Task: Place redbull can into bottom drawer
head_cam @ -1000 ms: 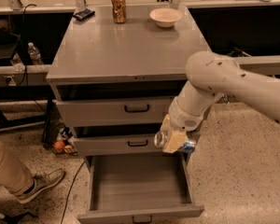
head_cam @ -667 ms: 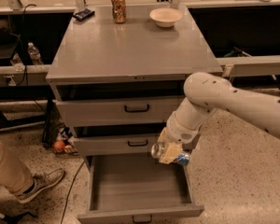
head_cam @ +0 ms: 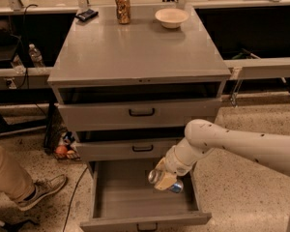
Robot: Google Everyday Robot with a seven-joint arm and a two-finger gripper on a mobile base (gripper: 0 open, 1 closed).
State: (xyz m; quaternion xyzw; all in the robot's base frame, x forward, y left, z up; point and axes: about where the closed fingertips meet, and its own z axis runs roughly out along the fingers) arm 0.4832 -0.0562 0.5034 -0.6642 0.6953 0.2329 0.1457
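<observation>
Camera view: gripper point(head_cam: 165, 180) low over open bottom drawer point(head_cam: 128, 199) (right side), jaws pinching redbull can point(head_cam: 153, 176), can tilted.

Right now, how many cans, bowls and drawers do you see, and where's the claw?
Cans: 2, redbull can in the claw over the open bottom drawer, brown can on the cabinet top
Bowls: 1
Drawers: 3
Total: 6
</observation>
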